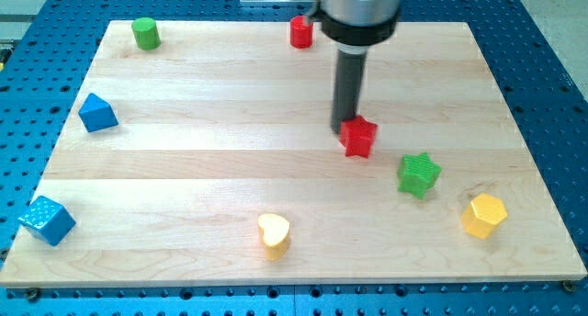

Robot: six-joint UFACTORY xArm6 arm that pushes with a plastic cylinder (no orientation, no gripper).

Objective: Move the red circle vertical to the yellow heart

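The red circle (301,31), a small red cylinder, stands near the board's top edge, a little left of the arm. The yellow heart (274,234) lies near the bottom edge, slightly left of centre. My tip (344,127) is right of the board's centre, touching the upper-left side of a red star-shaped block (359,137). The tip is well below and to the right of the red circle, and far above and right of the yellow heart.
A green cylinder (145,33) stands at the top left. A blue triangular block (96,112) and a blue cube (46,220) sit at the left edge. A green star (419,174) and a yellow hexagon (483,215) lie at the lower right.
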